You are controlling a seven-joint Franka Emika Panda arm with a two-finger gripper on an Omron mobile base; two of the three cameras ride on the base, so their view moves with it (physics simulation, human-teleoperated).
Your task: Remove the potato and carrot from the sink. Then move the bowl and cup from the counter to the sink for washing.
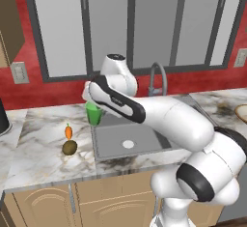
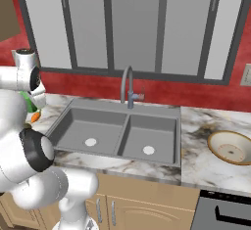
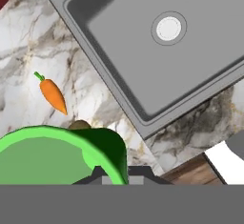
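Hand view first: the cup (image 3: pixel 57 154) sits right up against the camera, its bright green rim curving across the bottom, and the gripper (image 3: pixel 116 174) has its jaws pinched on that rim, one dark finger tip on each side of the wall. The inside of the cup looks empty. Just past the rim, the potato (image 3: pixel 80 124) peeks out as a brown sliver on the counter (image 3: pixel 28 51), and the carrot (image 3: pixel 52 95) lies a little beyond it, green top pointing toward the back wall.

Over to the left base view: the cup (image 1: pixel 93 114) is lifted clear of the marble at the sink's left rim, near the back corner, hanging under the arm's wrist. The carrot (image 1: pixel 68 132) and the potato (image 1: pixel 69 147) rest close together on the counter (image 1: pixel 34 144), left of the basin (image 1: pixel 116 134), with the potato nearer the front edge.

Right base view now: both basins of the sink (image 2: pixel 117 131) hold nothing but their white drains. Far to the right, the bowl (image 2: pixel 231 147) sits on the counter (image 2: pixel 196 126), well apart from the sink, empty.
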